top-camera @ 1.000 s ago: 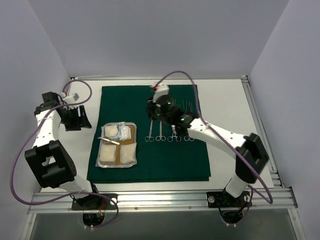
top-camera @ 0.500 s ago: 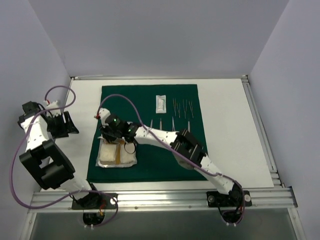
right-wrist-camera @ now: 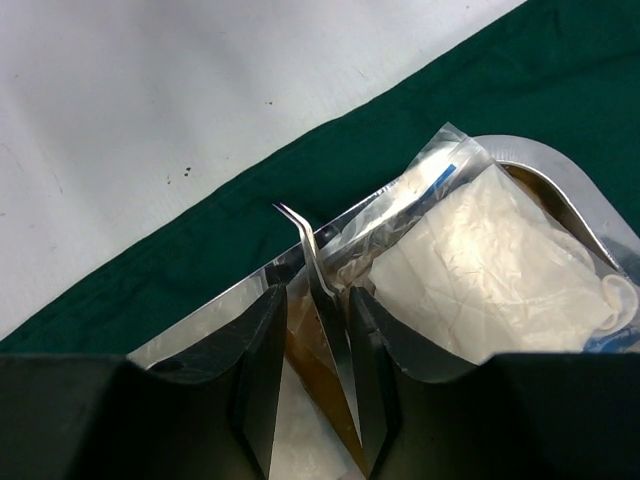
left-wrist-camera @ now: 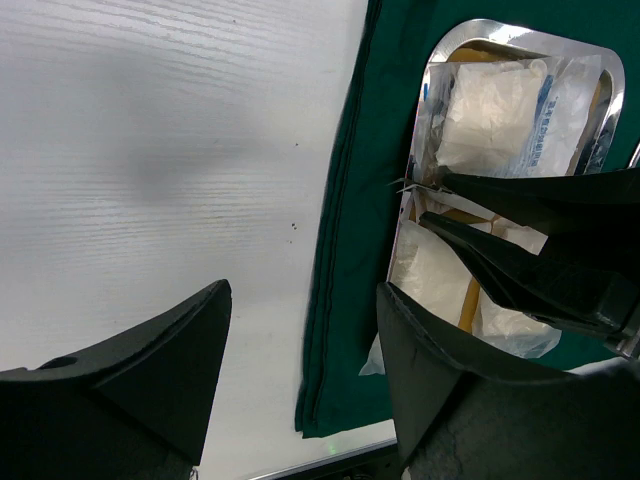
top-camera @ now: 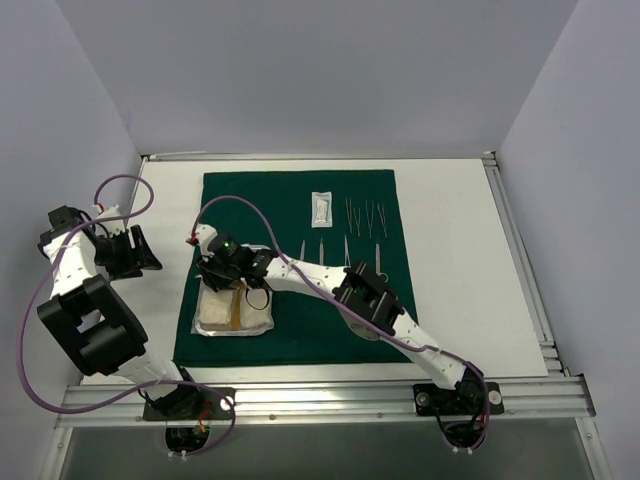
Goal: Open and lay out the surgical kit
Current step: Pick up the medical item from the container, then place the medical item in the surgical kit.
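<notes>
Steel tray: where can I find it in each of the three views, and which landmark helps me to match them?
Top external: the steel tray lies left of centre, on the left half of the cloth.
Left wrist: the tray fills the upper right.
Right wrist: the tray runs from lower centre to the right edge.
Shared landmark: the dark green cloth under the tray, its edge running beside the tray's rim.

- Dark green cloth drape (right-wrist-camera: 200, 262): matt, fine weave, with a stitched hem.
- Rectangular steel tray (right-wrist-camera: 562, 172): polished, mirror-bright rim.
- Clear plastic packets of white gauze (right-wrist-camera: 480, 270): glossy, crinkled film; the gauze inside looks soft and fibrous.
- Thin bent-tip steel tweezers (right-wrist-camera: 305, 240): smooth, shiny metal.
- Tan liner (right-wrist-camera: 298, 345): dull, flat finish.
- White table top (left-wrist-camera: 180, 150): matt, with faint wood-grain ridges and a few dark specks.
- Right gripper (right-wrist-camera: 316, 300): matt black plastic fingers (right-wrist-camera: 262, 380).
</notes>
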You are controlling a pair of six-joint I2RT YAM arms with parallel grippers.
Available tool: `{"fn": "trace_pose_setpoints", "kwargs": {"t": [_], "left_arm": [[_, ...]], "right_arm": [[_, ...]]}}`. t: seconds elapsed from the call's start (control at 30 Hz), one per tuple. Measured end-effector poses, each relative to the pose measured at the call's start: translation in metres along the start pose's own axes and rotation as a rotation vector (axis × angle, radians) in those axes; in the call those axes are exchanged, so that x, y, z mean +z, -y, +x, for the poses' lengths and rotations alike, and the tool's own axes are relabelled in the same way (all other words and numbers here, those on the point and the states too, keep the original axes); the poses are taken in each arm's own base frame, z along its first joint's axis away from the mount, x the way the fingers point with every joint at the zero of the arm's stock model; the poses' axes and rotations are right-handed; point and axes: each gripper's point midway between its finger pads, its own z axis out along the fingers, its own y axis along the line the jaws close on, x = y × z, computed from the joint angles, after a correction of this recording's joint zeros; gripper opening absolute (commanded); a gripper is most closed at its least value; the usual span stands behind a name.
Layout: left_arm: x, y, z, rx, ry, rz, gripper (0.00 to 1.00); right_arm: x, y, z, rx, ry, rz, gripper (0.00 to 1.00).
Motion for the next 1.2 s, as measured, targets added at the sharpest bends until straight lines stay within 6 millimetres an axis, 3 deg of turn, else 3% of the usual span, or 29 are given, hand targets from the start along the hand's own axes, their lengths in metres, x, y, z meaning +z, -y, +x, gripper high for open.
{"fn": "trace_pose_setpoints", "kwargs": {"t": [0.27, 0.47, 0.63, 0.77, 0.93, 1.07, 1.13, 1.2], "left_arm": [[0.000, 0.001, 0.001, 0.009, -0.002, 0.006, 0.69], [0.000, 0.003, 0.002, 0.010, -0.007, 0.020, 0.69], [-0.003, 0.009, 0.004, 0.020, -0.015, 0.050, 0.68], [-0.009, 0.019, 0.000, 0.049, -0.009, 0.088, 0.68], [-0.021, 0.041, -0.005, 0.130, 0.013, 0.145, 0.68], [-0.030, 0.074, -0.009, 0.244, 0.034, 0.208, 0.70], [-0.035, 0.096, -0.007, 0.311, 0.039, 0.253, 0.72], [-0.038, 0.123, -0.004, 0.384, 0.040, 0.311, 0.74]], "right_arm": [[0.004, 0.002, 0.009, 0.007, -0.018, 0.004, 0.05], [0.004, 0.002, 0.009, 0.008, -0.009, 0.003, 0.00], [-0.010, 0.001, 0.002, 0.008, 0.007, 0.005, 0.00], [-0.034, -0.003, -0.028, 0.019, 0.083, 0.010, 0.00], [-0.079, -0.007, -0.094, 0.048, 0.275, 0.028, 0.00], [-0.108, -0.003, -0.146, 0.093, 0.441, 0.043, 0.00], [-0.123, 0.004, -0.157, 0.144, 0.509, 0.036, 0.00], [-0.137, 0.019, -0.155, 0.210, 0.561, 0.030, 0.00]]}}
